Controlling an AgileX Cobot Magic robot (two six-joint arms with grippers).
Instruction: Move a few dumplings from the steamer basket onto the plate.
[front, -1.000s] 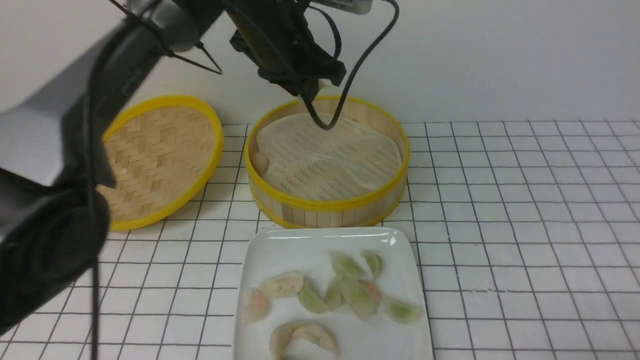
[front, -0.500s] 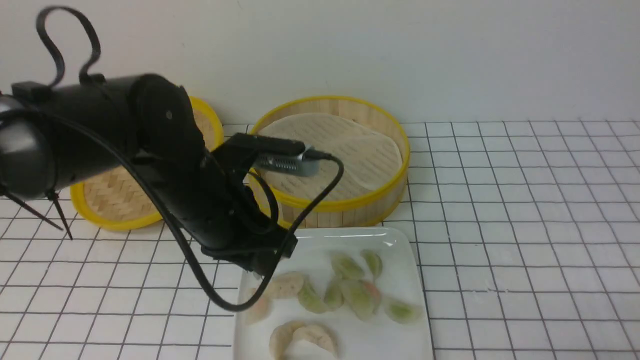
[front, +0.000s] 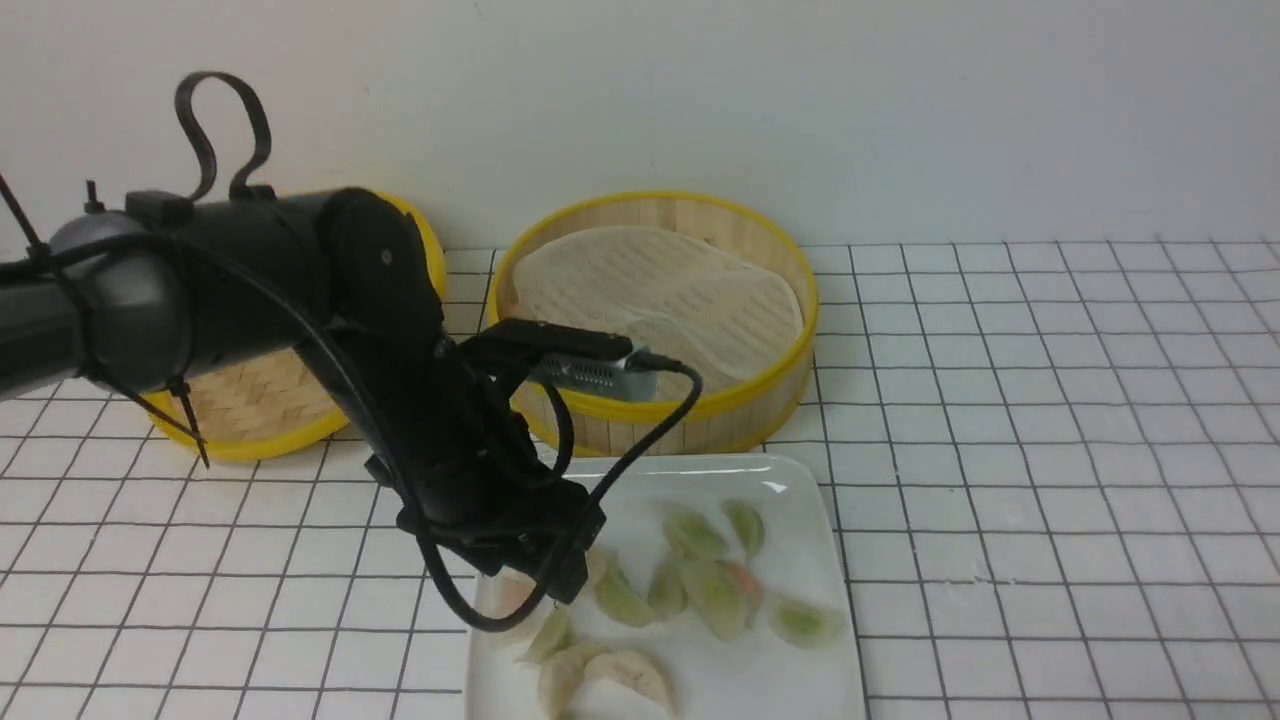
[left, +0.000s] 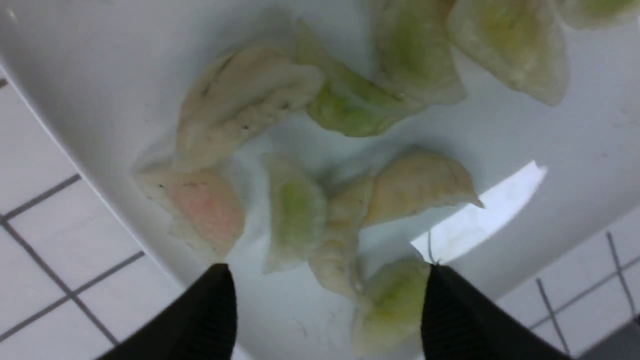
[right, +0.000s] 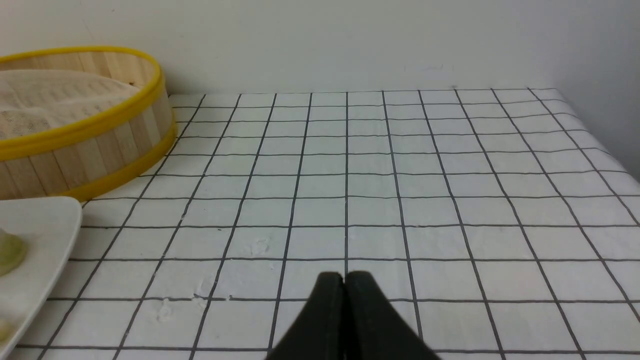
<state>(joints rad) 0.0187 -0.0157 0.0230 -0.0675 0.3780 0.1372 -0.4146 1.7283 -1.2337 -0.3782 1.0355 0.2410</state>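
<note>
The steamer basket (front: 655, 405) stands at the back centre; its whitish liner (front: 660, 300) shows inside, with a dumpling at the left edge, mostly hidden behind my left gripper. The white plate (front: 800, 480) lies in front of it with several dumplings (front: 715, 590), green, pinkish and cream. My left gripper (front: 558, 590) hangs low over the plate's left part. In the left wrist view it (left: 325, 300) is open, with the fingers (left: 215, 310) wide apart; a pale green dumpling (left: 390, 305) lies on the plate against one fingertip, and another (left: 295, 210) lies beside a pinkish one (left: 205, 210). My right gripper (right: 345, 275) is shut and empty above the cloth.
The flat woven lid (front: 250, 410) lies at the back left, partly behind my left arm. A black-gridded white cloth (front: 1050, 450) covers the table. The basket (right: 100, 130) and the plate corner (right: 45, 225) also show in the right wrist view.
My left arm has swung from above the basket down to the plate's left part. A pale green dumpling now lies at the plate's front left that was not there before.
</note>
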